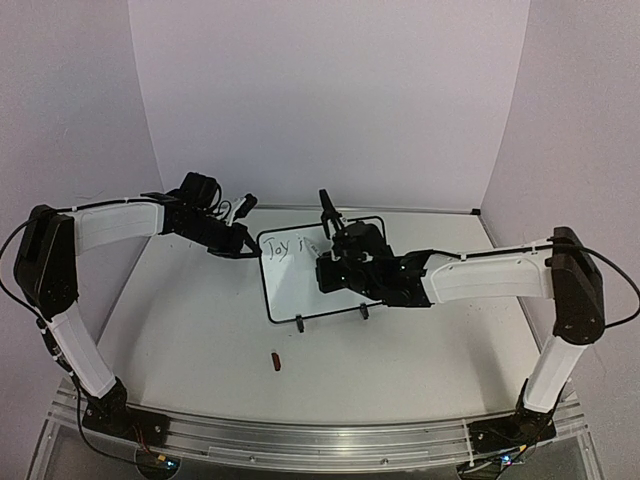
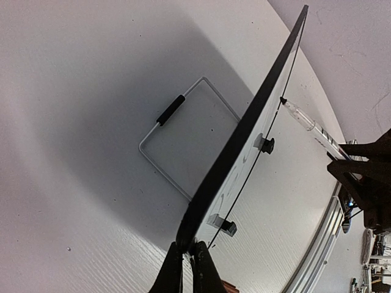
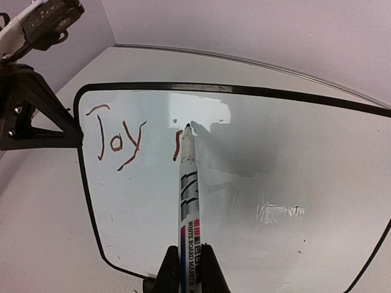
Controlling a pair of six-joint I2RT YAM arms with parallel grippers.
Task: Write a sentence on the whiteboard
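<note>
Whiteboard [image 1: 292, 288] stands tilted mid-table [image 1: 190, 330], with red "Joy" and one further stroke written at its top left. Left gripper [image 2: 188, 259] is clamped on the board's left edge. Right gripper [image 3: 190, 265] is closed around a marker [image 3: 187, 177], tip against the board.

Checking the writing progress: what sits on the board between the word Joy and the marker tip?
A short red stroke, just left of the marker tip on the whiteboard; the right wrist view shows it.
</note>
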